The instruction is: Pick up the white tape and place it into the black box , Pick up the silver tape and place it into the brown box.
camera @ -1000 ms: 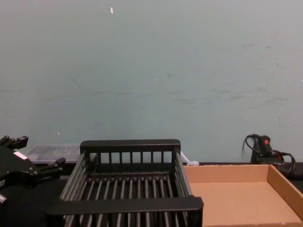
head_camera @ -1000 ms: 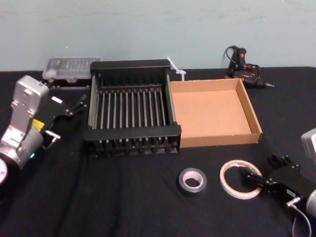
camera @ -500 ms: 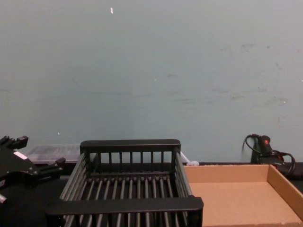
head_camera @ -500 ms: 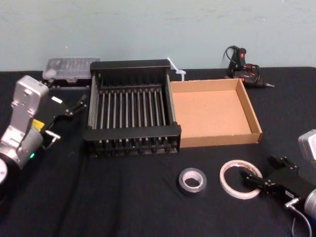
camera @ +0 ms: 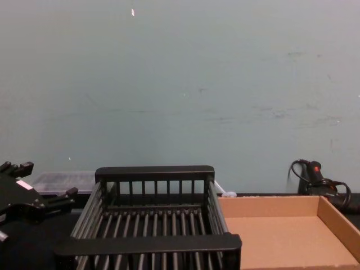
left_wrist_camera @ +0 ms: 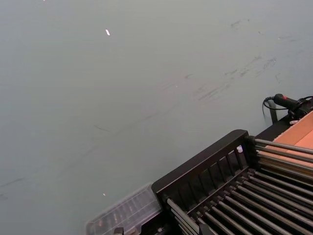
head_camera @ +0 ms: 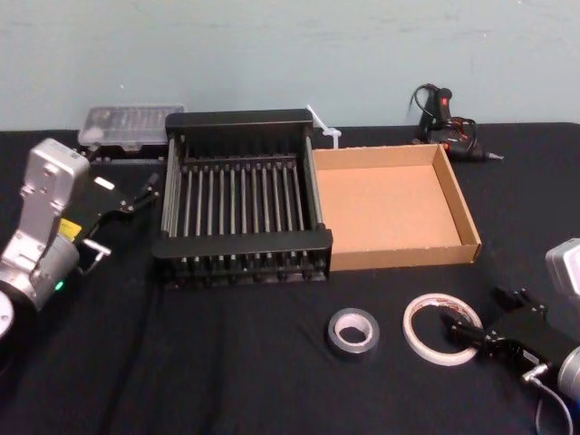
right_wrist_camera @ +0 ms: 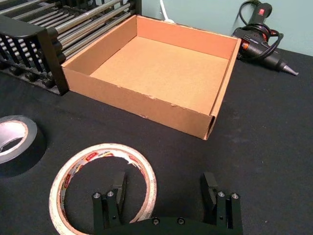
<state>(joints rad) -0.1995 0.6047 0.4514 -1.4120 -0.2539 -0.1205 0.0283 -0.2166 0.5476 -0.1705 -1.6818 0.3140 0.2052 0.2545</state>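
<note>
a: where's the white tape [head_camera: 441, 328] right now?

b: flat on the black surface [head_camera: 236, 362] at the lower right of the head view, not in either box. the right hand [head_camera: 464, 333] is low beside it with its fingers apart; in the right wrist view one finger [right_wrist_camera: 118, 187] sits inside the ring and the other outside the rim, so the roll's wall lies between them, not yet gripped.

a: and the silver tape [head_camera: 352, 333]?

b: just left of the white roll, lower centre, also lying on the surface and untouched.

a: so nothing is delivered?

b: nothing. the black box [head_camera: 241, 193] in the middle of the view has a bare slatted bottom, and the brown box [head_camera: 395, 205] touching its right side is bare too. both pick-and-place steps are left; i'd judge the first grasp is only being set up.

a: the left hand [head_camera: 147, 192]?

b: parked at the left edge, next to the black box, fingers apart and holding nothing.
</note>
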